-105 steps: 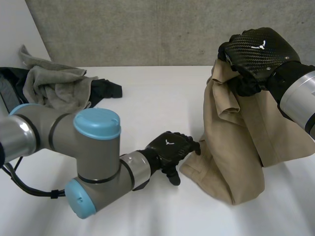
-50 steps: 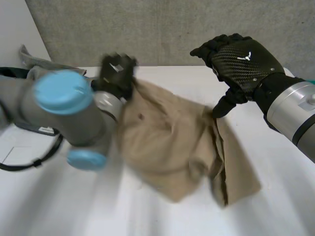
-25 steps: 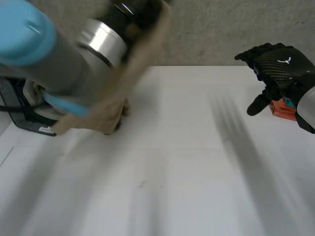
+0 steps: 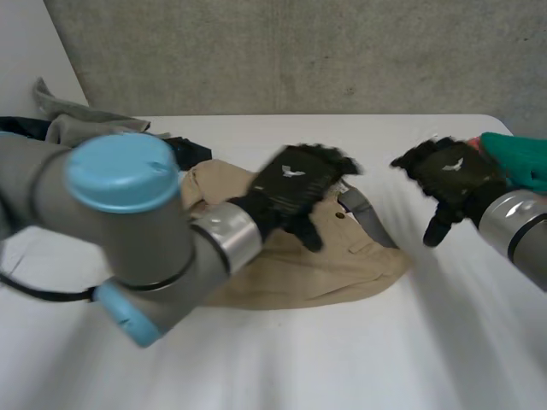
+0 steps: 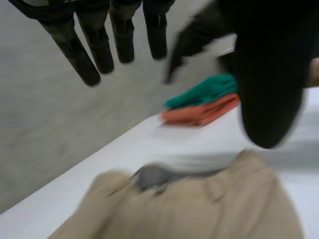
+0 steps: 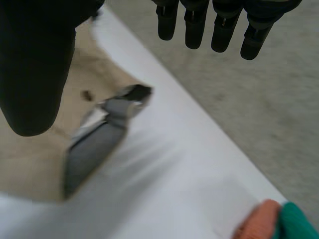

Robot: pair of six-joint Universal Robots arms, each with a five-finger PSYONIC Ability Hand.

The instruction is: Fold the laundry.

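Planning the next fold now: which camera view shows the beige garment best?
Head view: the beige garment lies nearly whole on the table. Left wrist view catches one end of it; right wrist view an edge with its grey lining.

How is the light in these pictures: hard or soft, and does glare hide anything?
Head view: soft, even light; the white table is bright, yet no glare hides the beige trousers; a mild sheen lies on the left arm's metal ring. Left wrist view: the left hand stands dark against the grey wall. Right wrist view: the grey pocket lining shows without glare.
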